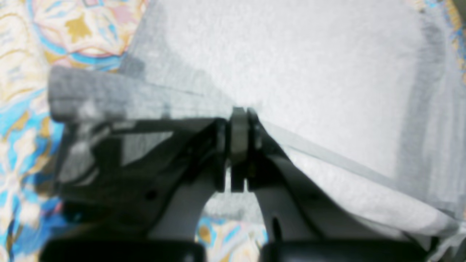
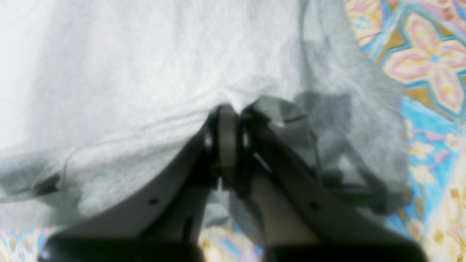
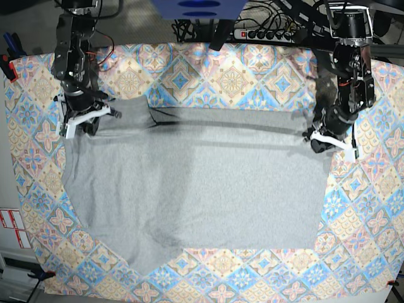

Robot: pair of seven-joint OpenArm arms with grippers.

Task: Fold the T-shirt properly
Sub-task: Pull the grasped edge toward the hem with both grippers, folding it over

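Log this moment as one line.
left gripper: shut on shirt edge | right gripper: shut on shirt | shirt: spread on cloth

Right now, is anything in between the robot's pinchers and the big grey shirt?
No. Both tools, left and right, are already pinching the light grey knit T-shirt at its edge; nothing visible lies on it.

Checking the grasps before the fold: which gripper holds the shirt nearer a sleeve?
The right gripper, on the base view's left: it pinches the T-shirt beside the sleeve flaring out below it. The left gripper grips a straight edge.
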